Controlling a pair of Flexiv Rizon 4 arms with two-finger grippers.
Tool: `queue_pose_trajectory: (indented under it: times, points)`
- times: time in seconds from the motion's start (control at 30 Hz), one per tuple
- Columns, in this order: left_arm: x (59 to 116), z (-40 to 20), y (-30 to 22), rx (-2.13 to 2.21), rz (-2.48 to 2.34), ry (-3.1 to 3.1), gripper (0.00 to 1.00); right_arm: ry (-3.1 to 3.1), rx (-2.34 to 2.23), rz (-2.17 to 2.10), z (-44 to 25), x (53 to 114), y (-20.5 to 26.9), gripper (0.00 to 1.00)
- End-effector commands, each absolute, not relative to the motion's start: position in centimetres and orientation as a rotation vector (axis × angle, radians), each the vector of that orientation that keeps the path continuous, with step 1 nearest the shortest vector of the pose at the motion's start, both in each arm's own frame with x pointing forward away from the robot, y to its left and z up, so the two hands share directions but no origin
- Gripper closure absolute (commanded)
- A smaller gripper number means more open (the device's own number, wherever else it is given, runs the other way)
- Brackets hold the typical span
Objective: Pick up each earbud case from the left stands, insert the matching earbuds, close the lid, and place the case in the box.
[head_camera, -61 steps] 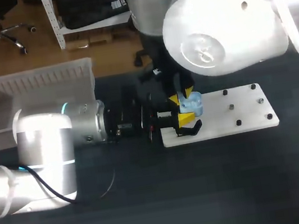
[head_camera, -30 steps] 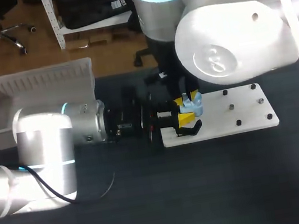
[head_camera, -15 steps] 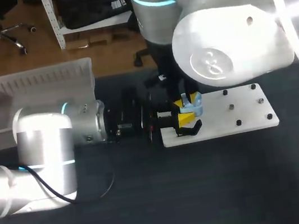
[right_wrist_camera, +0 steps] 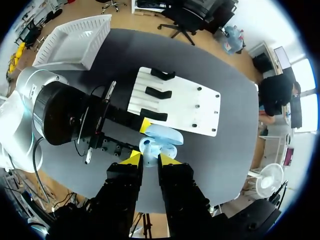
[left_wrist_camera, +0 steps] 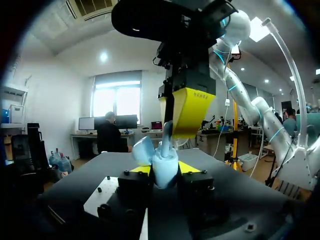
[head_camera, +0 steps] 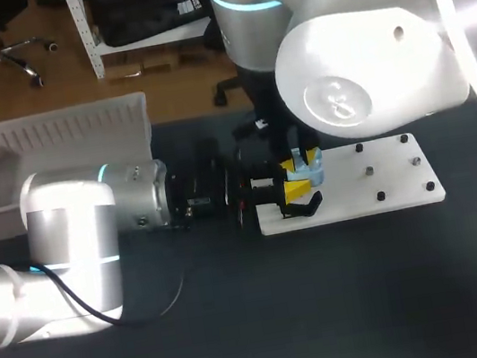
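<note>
left gripper (left_wrist_camera: 166, 171) is clenched on the pale blue earbud case (left_wrist_camera: 163, 162), lid open, over the white stand board (right_wrist_camera: 195, 107). right gripper (right_wrist_camera: 150, 158) hangs right at the case; it is mostly closed, maybe holding it. the box (head_camera: 58, 130) sits well apart.

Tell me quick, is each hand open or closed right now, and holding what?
Left hand: closed on the case.
Right hand: right by the case; mostly closed, maybe holding it.

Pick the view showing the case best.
Left wrist view: the case, lid open, sits close in the left gripper. Right wrist view shows it smaller, from above; head view, a sliver beside the right arm.
</note>
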State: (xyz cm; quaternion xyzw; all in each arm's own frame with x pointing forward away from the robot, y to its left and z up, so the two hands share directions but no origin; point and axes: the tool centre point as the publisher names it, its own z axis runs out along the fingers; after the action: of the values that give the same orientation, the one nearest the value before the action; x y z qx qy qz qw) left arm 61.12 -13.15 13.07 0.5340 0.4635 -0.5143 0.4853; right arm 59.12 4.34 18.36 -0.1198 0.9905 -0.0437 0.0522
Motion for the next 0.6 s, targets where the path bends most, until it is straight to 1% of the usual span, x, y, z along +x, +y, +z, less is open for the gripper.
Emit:
queue_pose_trajectory:
  times: [0.03, 0.6]
  points:
    - [61.17, 13.09, -13.16, 1.302, -1.253, 1.129, 1.0, 3.008, -0.355, -0.135, 18.34, 59.06, 4.24, 1.0]
    - [61.17, 13.09, -13.16, 1.302, -1.253, 1.129, 1.0, 3.007, -0.361, -0.145, 18.13, 59.23, 4.46, 1.0]
